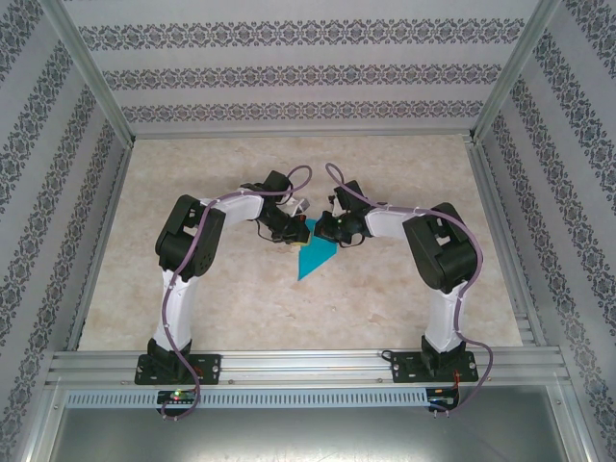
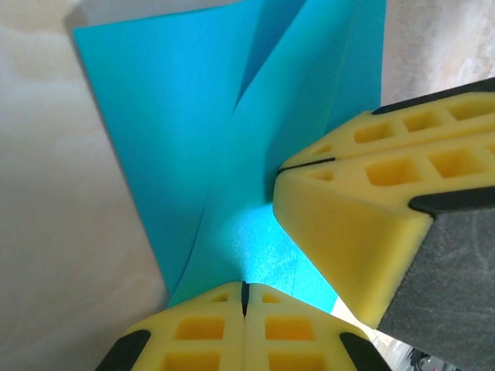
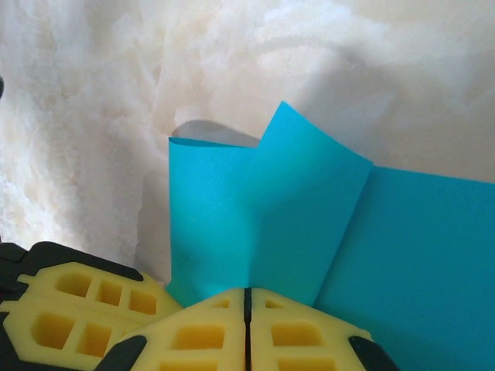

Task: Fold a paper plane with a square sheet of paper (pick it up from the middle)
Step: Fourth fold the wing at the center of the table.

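both arms are bent in toward the middle of the table (image 1: 241,298), heads nearly nose to nose. the left gripper (image 1: 296,231) and the right gripper (image 1: 325,229) meet over the sheet of paper (image 1: 314,258). from above, the teal sheet reads as a narrow pointed shape, tip aimed at the near edge, upper end tucked under both grippers.

in the left wrist view, the yellow fingers (image 2: 201,332) are pressed flat together with no gap, and the paper runs right into the seam — that's a pinch on the sheet. the right gripper comes in from the right there, pads closed tight too, tip against the teal surface. a crease climbs the paper away from the left fingertips.

over to the right wrist view — fingers (image 3: 193,332) clamped, seam closed, two folded flaps standing up out of the tip and casting a shadow. the rest of the sheet lies flat on the pale marbled tabletop to the right. the left gripper's fingers sit just beside, lower left.
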Available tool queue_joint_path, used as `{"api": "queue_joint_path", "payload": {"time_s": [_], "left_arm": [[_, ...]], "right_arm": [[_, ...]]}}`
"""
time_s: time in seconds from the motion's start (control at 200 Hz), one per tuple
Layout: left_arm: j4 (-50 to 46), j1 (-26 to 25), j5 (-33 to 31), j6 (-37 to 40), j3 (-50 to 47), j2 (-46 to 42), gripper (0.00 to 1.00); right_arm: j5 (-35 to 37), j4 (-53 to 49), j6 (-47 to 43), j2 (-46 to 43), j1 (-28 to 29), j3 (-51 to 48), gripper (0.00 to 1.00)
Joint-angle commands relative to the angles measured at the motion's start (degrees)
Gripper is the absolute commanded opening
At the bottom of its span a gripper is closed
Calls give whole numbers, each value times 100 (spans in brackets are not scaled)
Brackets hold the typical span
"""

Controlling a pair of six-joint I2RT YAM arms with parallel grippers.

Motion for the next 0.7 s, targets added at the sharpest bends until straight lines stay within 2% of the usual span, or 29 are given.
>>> {"api": "queue_joint_path", "payload": {"time_s": [0.0, 0.694], "left_arm": [[-260, -98, -1121, 291, -255, 278, 3], [-229, -111, -1212, 533, -374, 278, 3]], "right_arm": [[441, -324, -225, 142, -136, 136, 8], [444, -430, -432, 522, -820, 783, 7]]}}
